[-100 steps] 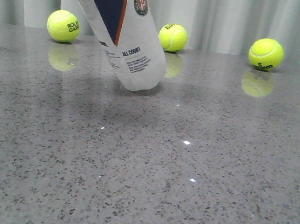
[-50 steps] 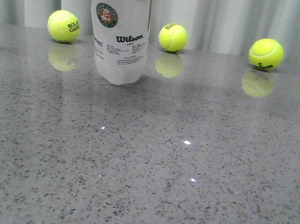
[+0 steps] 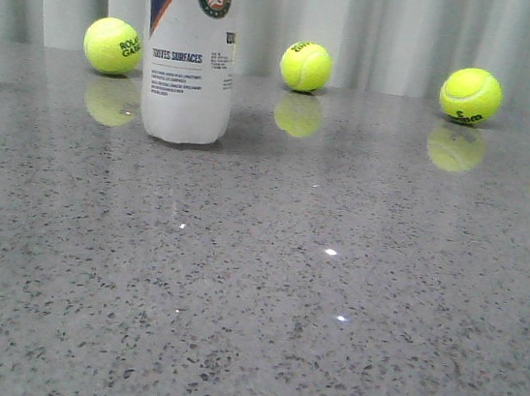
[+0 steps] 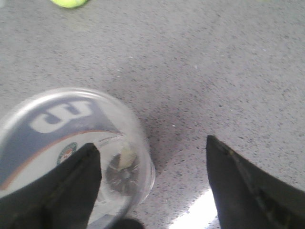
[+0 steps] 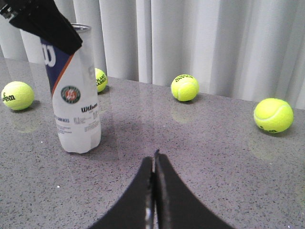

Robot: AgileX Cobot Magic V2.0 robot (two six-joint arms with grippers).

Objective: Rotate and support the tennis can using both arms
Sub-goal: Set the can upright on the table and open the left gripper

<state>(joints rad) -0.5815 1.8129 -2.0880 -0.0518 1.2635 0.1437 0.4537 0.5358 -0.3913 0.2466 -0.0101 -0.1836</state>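
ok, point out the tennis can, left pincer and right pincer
tennis can (image 3: 190,61), front view, label text on its side
left pincer (image 4: 152,183), left wrist view, gap between open fingertips
right pincer (image 5: 154,160), right wrist view, closed fingertips

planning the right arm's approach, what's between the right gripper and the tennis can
Only bare tabletop. In the right wrist view, nothing lies between the shut right gripper and the upright tennis can.

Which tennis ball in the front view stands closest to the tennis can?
The ball just left of the tennis can, printed with dark lettering; the ball on the can's right sits farther off.
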